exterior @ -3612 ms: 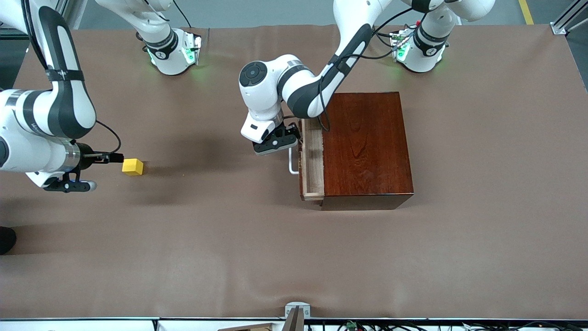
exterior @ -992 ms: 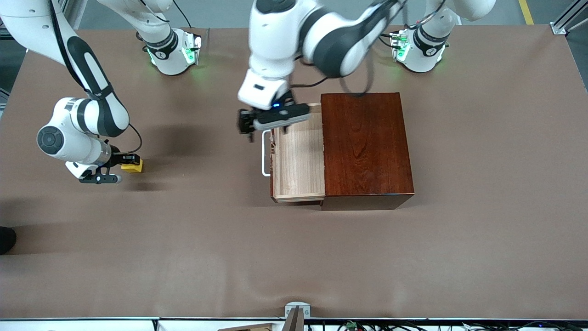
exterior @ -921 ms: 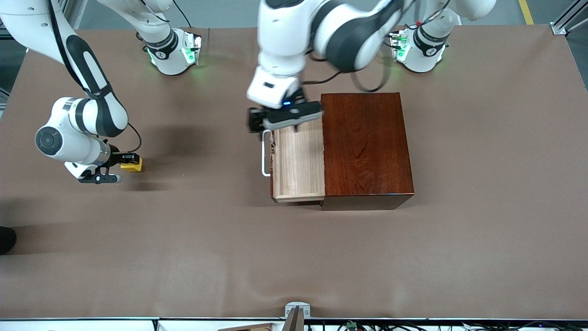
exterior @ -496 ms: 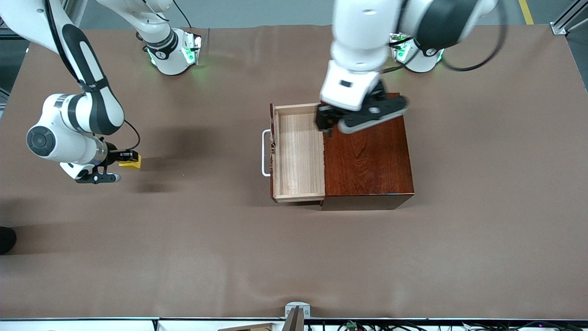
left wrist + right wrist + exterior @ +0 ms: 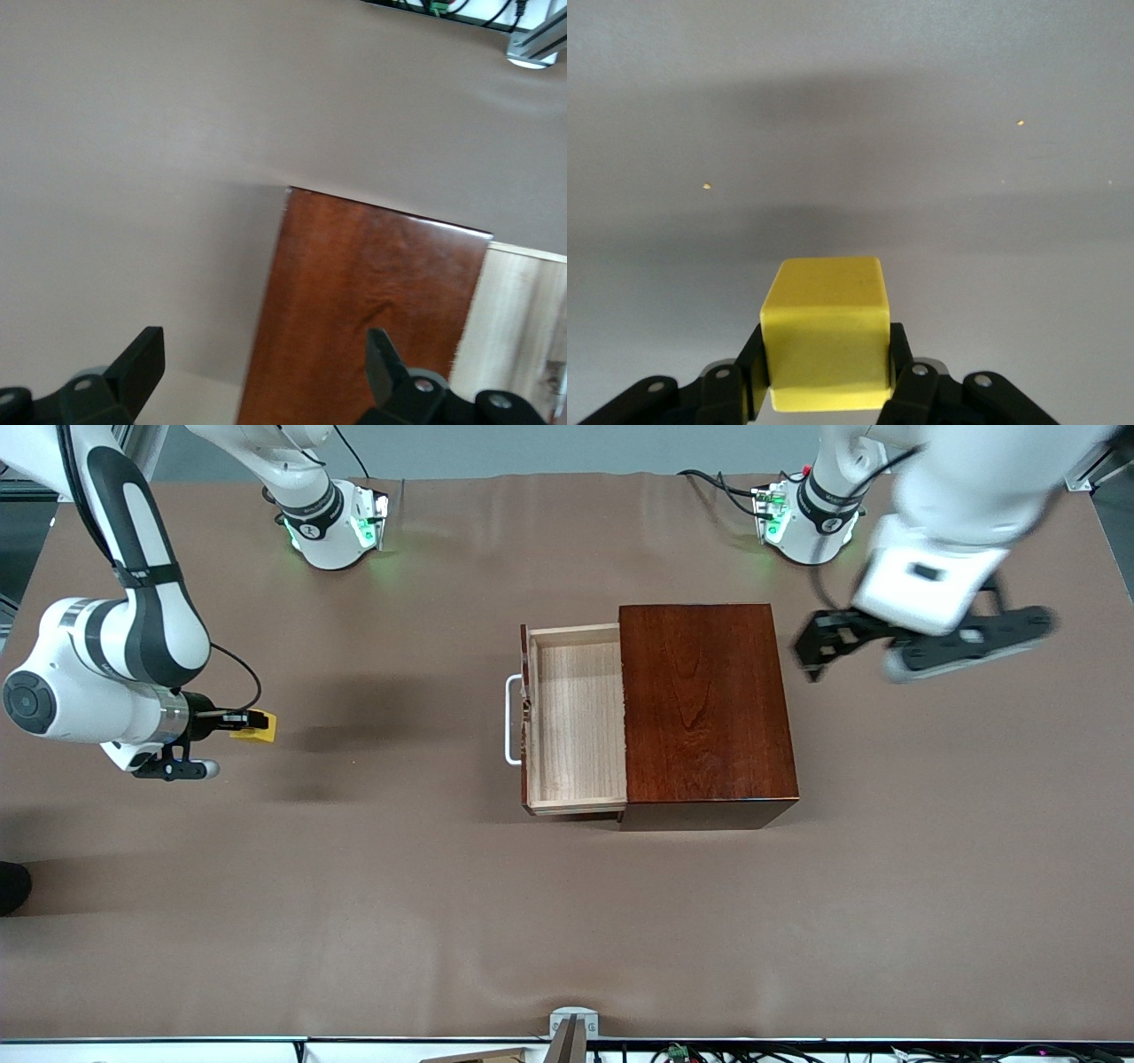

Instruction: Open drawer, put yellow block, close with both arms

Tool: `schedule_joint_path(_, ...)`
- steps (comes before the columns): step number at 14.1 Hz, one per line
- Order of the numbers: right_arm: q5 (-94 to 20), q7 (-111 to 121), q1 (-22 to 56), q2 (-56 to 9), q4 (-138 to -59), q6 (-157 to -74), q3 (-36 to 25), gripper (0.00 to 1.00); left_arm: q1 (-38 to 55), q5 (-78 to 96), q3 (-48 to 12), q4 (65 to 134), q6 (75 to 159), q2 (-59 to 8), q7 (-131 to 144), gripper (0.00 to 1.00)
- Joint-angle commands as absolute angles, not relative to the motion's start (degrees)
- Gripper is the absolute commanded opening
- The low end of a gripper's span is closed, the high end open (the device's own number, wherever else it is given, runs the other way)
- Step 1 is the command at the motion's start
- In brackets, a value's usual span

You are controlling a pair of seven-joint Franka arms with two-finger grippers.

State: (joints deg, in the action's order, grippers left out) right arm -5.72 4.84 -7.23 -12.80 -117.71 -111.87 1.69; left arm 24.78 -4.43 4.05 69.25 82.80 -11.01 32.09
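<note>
Now yellow block [image 5: 826, 332] clamped in right gripper [image 5: 824, 376], over table [image 5: 354, 912]

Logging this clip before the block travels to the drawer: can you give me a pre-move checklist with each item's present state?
1. Small bright yellow cube clamped in the right gripper: ok.
2. Cube lifted off the brown table: ok.
3. Light-wood drawer with white bar handle pulled out of the reddish-brown wooden box: ok.
4. Drawer tray holds nothing: ok.
5. Left gripper away from the drawer, open, over the table toward the left arm's end: ok.
6. Nothing on the table between cube and drawer: ok.
</note>
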Motion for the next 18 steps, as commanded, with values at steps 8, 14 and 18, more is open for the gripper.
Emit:
schedule_joint_path(8, -11.08, -28.43, 7.45, -9.14, -112.33, -104.15, 1.58, 0.0, 12.84, -3.43, 2.73, 83.91, 83.66, 0.07, 11.95, 1.0)
schedule_joint_path(14, -12.74, -44.96, 15.27, -10.1, -107.86, -104.5, 1.58, 0.0, 1.33, -3.34, -6.77, 89.11, 85.52, 2.81, 9.15, 1.0)
schedule_joint_path(18, -12.92, -56.32, 21.0, -12.21, -103.28, -104.5, 1.58, 0.0, 1.32, -3.43, -6.94, 88.77, 85.52, 2.55, 7.21, 1.0)
